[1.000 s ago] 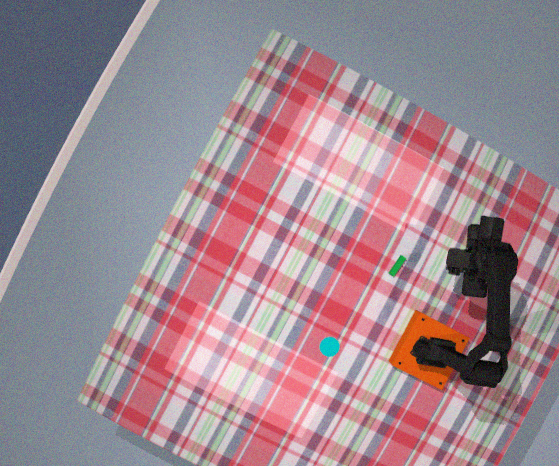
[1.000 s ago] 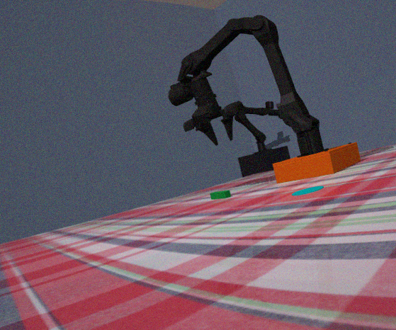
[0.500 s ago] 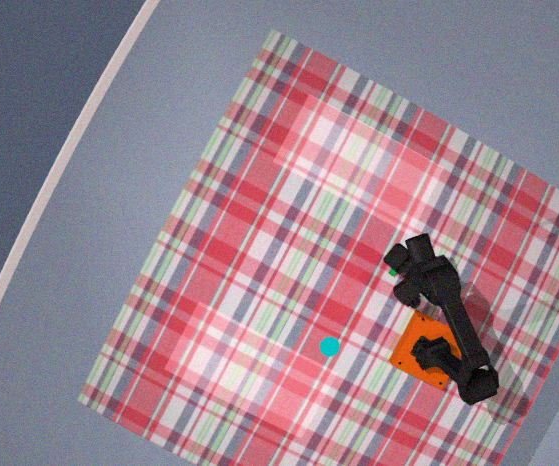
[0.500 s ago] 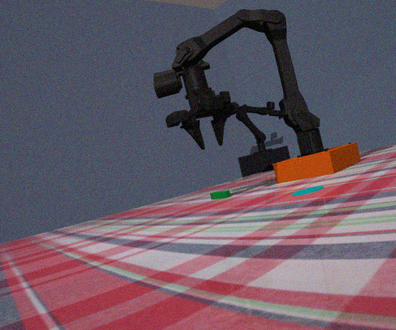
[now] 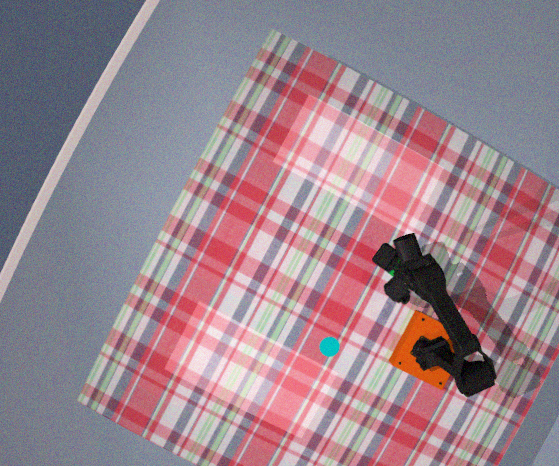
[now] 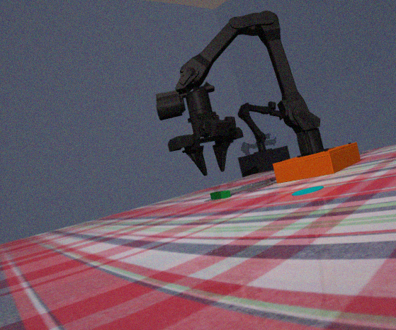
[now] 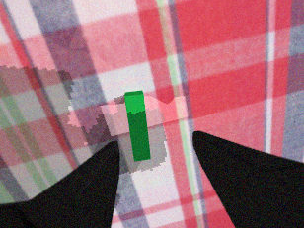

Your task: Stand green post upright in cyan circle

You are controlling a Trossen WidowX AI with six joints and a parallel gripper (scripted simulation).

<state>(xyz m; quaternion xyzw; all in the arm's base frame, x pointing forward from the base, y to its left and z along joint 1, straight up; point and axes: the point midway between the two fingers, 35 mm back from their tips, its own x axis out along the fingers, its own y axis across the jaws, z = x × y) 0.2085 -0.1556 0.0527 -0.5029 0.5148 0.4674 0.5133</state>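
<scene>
The green post (image 5: 391, 271) (image 6: 219, 195) (image 7: 138, 127) lies flat on the plaid cloth. In the top view the gripper covers most of it. The cyan circle (image 5: 329, 346) (image 6: 307, 190) lies flat on the cloth, in front of the arm's base, with nothing on it. My gripper (image 6: 213, 172) (image 7: 156, 142) is open and empty. It points down and hangs above the post without touching it. In the wrist view the post shows between and beyond the fingertips, nearer the left finger, its long side running roughly up and down the picture.
The arm stands on an orange base block (image 5: 407, 348) (image 6: 302, 167), close to the cyan circle. A smaller dark arm on a dark block (image 6: 264, 161) shows behind it in the exterior view. The plaid cloth (image 5: 229, 250) (image 6: 155, 248) lies under the post and circle.
</scene>
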